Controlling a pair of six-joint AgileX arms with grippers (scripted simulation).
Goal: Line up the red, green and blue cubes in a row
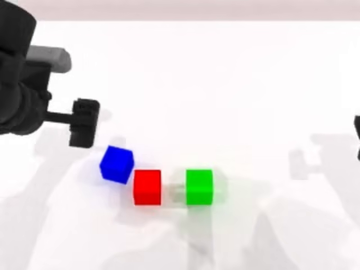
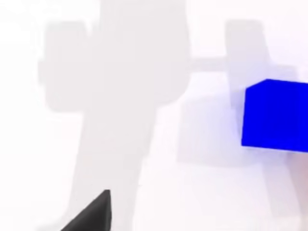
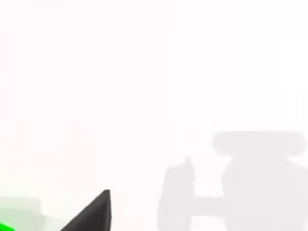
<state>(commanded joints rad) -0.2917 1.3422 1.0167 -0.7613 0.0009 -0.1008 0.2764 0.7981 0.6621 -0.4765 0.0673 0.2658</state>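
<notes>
Blue cube (image 1: 117,163) beside left jaws (image 1: 84,122), apart

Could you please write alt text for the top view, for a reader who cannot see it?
Three cubes lie on a white table: blue cube, turned askew, red cube and green cube. The left gripper hovers beside the blue one.

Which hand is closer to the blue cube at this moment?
The left hand. It hangs just up and left of the blue cube, not touching it. The right arm is parked at the table's far right edge, beyond the green cube.
</notes>
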